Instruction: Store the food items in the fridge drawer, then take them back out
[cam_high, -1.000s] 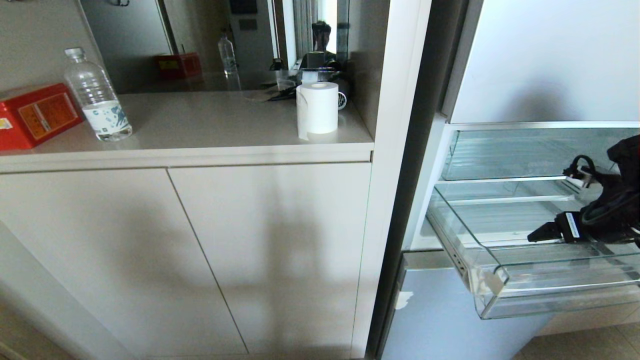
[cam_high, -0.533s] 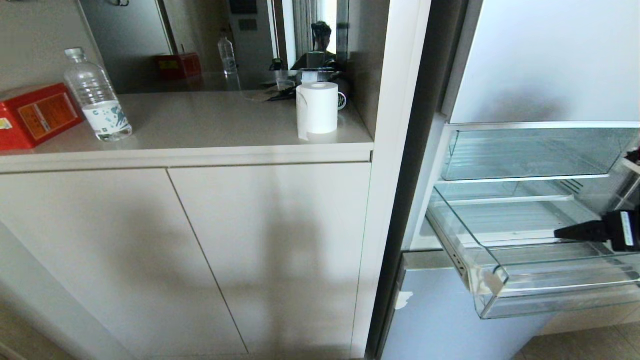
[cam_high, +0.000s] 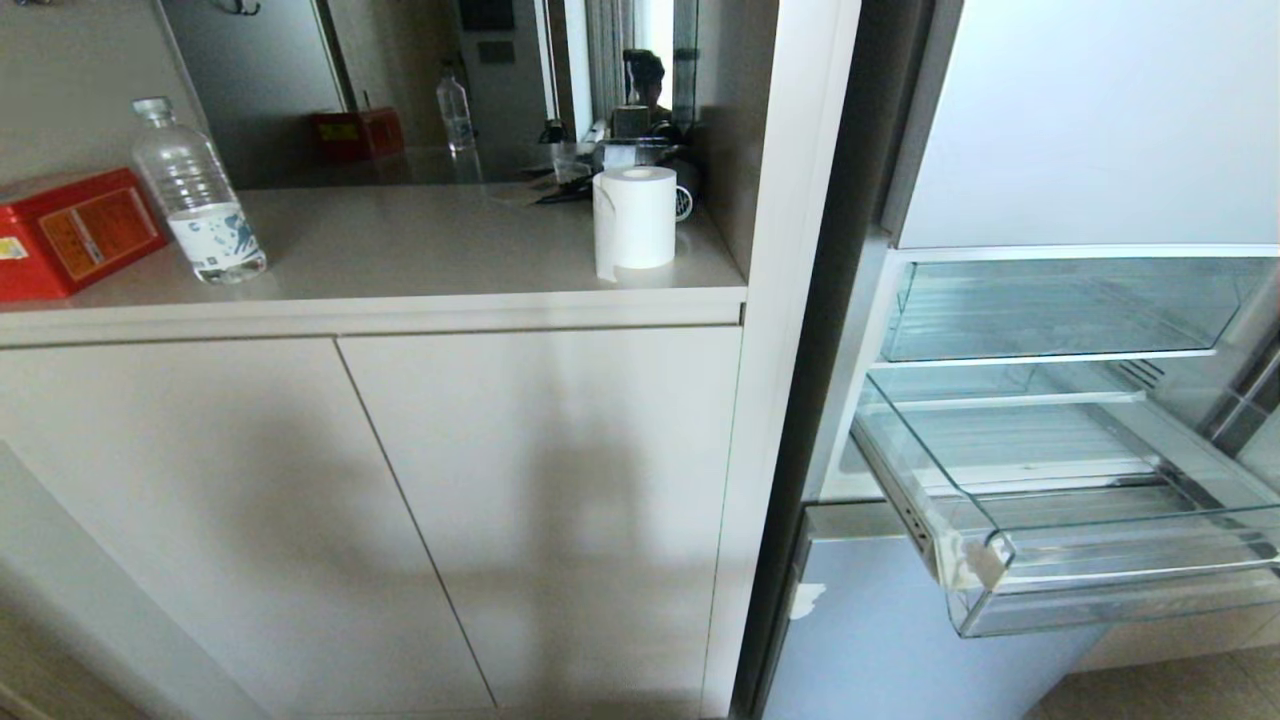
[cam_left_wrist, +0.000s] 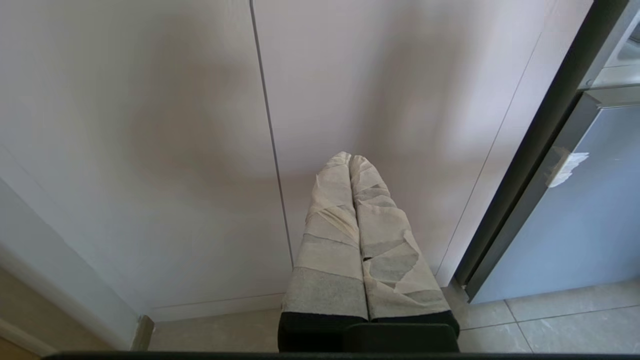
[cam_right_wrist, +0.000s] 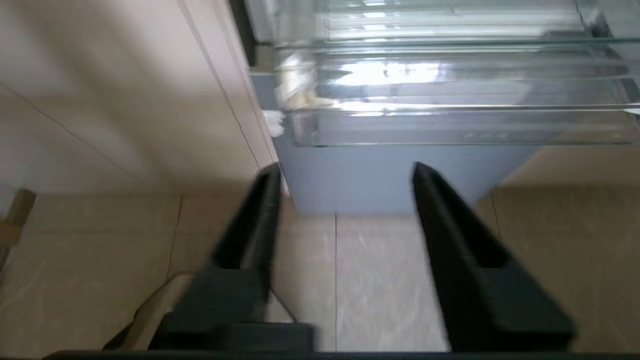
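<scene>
fridge drawer (cam_high: 1010, 590) stuck out from the fridge, nothing in it | right tool (cam_right_wrist: 345, 175) hung low in front of the fridge drawer, apart from it, fingers spread, gripping nothing | left tool (cam_left_wrist: 351, 162) clenched by the cupboard doors (cam_left_wrist: 200, 150) | bare floor (cam_right_wrist: 380, 280) under the fridge drawer's front edge

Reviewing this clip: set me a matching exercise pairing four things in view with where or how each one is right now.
Things:
1. fridge drawer
2. paper roll
3. left gripper
4. right gripper

States:
A. fingers apart, nothing between them
B. standing upright on the counter
C. pulled out, no food inside
D. taped fingers pressed together

Pairs: 1-C, 2-B, 3-D, 4-A
</scene>
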